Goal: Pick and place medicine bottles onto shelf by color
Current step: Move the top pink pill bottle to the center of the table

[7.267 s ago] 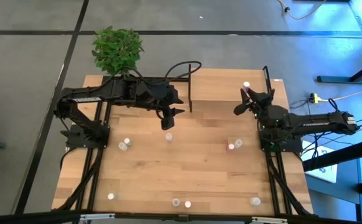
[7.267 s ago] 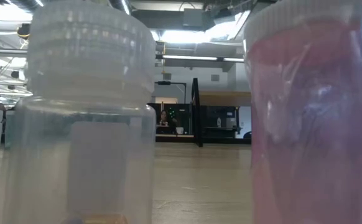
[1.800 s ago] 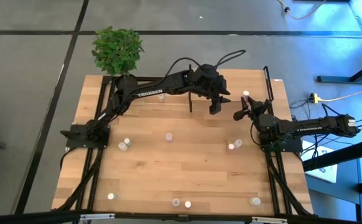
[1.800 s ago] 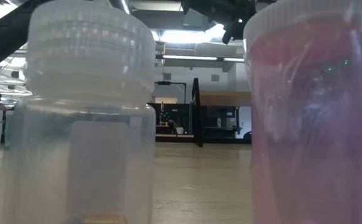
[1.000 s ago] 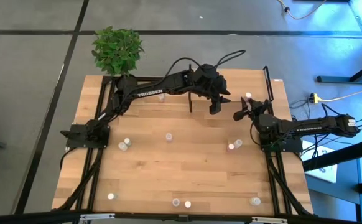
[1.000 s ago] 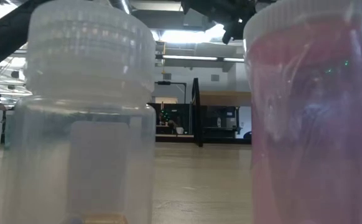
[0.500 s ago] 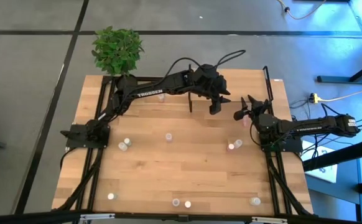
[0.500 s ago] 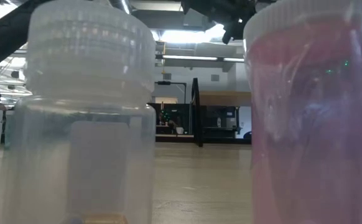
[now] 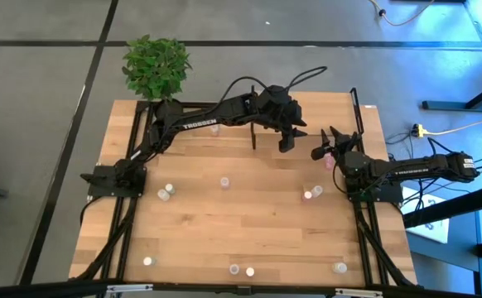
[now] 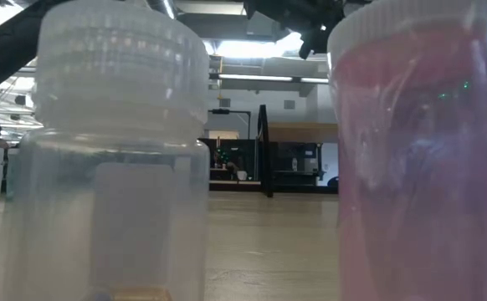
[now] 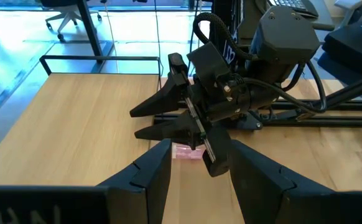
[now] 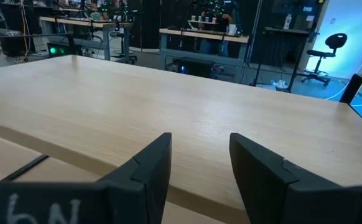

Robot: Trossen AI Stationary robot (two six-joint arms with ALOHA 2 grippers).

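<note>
A pink medicine bottle [image 9: 330, 162] lies on its side on the wood under my right gripper [image 9: 322, 146], free of its fingers; the left wrist view shows that bottle [image 11: 184, 152] beneath the spread jaws. The right gripper is open and empty, just off the front right corner of the shelf [image 9: 307, 112], whose top [image 12: 137, 93] fills the right wrist view. My left gripper [image 9: 286, 141] hangs open and empty at the shelf's front edge, facing the right one. Other bottles [image 9: 224, 182] are scattered over the table.
Two bottles stand right against the low camera, a clear one [image 10: 118, 159] and a pink one [image 10: 419, 159]. Several more sit near the table's front edge [image 9: 243, 270] and at mid-left [image 9: 168, 190]. A potted plant [image 9: 156, 66] is at the back left.
The right gripper opened and the bottle it held near the shelf's edge dropped onto the wood below it. The left arm has reached toward the right gripper.
</note>
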